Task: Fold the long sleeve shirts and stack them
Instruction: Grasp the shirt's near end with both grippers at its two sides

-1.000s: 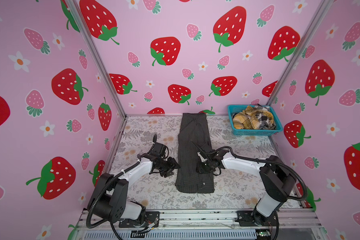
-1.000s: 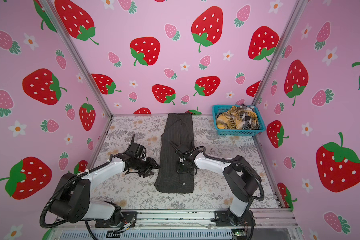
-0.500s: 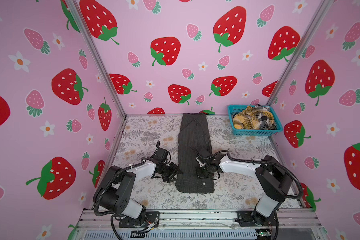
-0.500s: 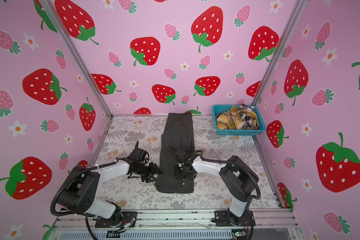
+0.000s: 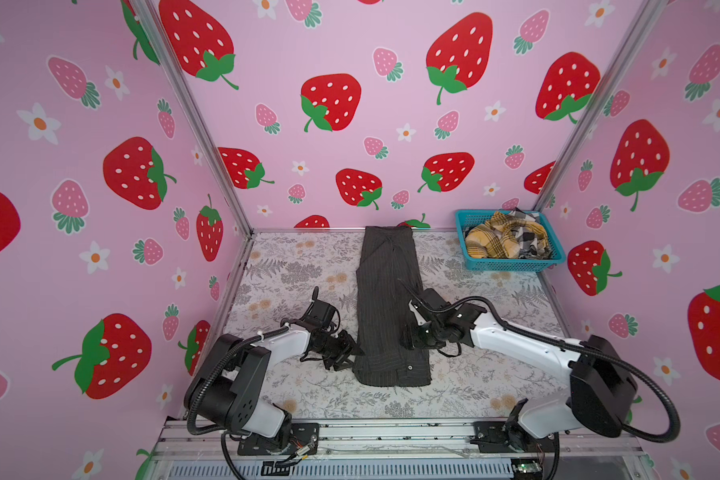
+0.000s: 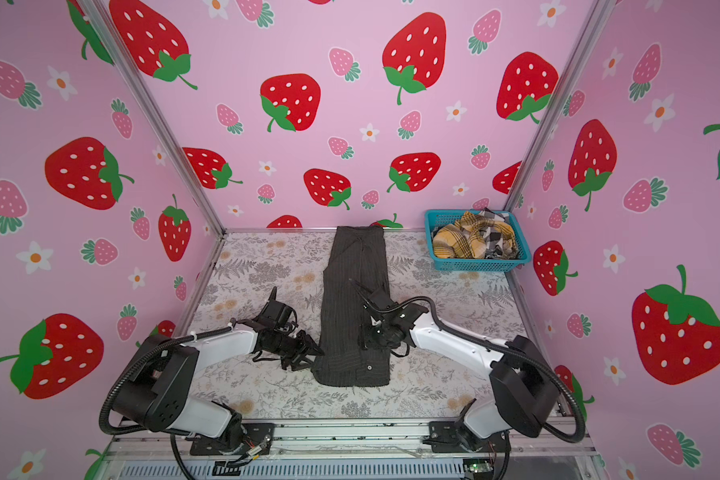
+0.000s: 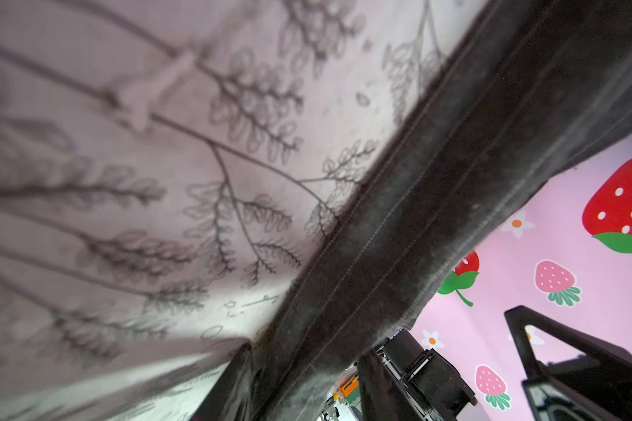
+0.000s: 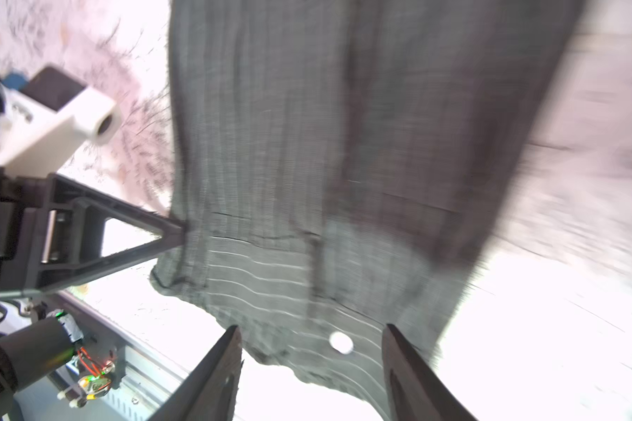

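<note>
Nearest the front rail, both arms reach low with elbows out and wrists turned in toward the middle of the floral table (image 5: 292, 274). The left gripper (image 5: 350, 354) slants down low at the left edge of the charcoal pinstriped shirt (image 5: 385, 299). The left wrist view shows that stitched edge running between its fingers (image 7: 230, 386), too close and blurred to tell whether they pinch it. The right wrist view shows the right gripper (image 8: 311, 328) plainly: jaws spread wide, holding nothing, above the near hem by a white button (image 8: 340, 342). In both top views it sits over the shirt's right half near that hem. The shirt lies as a long narrow strip from there to the back wall. Only the top views show the far right corner, where a teal mesh basket (image 5: 512, 266) holds a mustard plaid shirt (image 5: 491, 245) and a black-and-white check shirt (image 5: 531, 239), crumpled together
</note>
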### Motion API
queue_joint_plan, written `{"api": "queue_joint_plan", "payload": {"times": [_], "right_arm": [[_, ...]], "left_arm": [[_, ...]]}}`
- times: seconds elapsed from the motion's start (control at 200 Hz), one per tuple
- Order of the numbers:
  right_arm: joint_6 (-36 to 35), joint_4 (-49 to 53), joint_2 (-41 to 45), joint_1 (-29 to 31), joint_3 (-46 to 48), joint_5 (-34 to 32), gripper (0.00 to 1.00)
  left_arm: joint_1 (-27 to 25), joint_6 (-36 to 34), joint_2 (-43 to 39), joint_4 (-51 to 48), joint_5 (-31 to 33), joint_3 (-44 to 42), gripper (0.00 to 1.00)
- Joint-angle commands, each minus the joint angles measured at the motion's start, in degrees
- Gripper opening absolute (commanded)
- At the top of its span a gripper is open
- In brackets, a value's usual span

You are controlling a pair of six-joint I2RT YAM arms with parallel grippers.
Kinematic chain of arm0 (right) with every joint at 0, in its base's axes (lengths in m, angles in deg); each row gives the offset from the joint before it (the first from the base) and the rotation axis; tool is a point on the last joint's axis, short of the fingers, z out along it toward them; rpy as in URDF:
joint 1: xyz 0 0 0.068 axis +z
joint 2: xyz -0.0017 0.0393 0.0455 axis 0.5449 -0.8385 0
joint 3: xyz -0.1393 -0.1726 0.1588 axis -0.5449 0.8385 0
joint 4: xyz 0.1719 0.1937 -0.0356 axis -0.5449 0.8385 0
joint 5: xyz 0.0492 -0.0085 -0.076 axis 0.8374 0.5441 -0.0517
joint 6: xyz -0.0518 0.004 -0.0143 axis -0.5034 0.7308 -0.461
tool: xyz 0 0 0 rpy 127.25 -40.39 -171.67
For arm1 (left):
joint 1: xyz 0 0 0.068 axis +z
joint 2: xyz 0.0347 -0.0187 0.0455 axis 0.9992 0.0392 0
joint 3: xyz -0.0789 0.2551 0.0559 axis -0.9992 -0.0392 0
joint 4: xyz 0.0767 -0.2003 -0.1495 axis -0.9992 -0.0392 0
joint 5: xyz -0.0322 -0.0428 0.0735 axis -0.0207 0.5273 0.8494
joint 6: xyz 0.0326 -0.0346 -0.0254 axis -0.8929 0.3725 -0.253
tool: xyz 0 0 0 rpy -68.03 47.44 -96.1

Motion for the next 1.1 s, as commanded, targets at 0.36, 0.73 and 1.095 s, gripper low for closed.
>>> {"api": "queue_joint_plan", "payload": {"times": [0.36,0.73,1.095], "right_arm": [[4.4,-6.8,5.8,-5.3,18.5,13.0,0.62],[8.7,-17.1,5.3,-6.4,25.7,17.0,0.39],[8.4,-19.1,5.6,-6.5,26.0,17.2,0.03]], "left_arm": [[-0.1,1.1,4.2,-1.3,2.3,-4.3,0.09],[-0.1,-1.6,3.1,-4.6,2.3,-2.6,0.33],[-0.6,-2.3,4.8,-3.0,0.7,-3.2,0.0]]}}
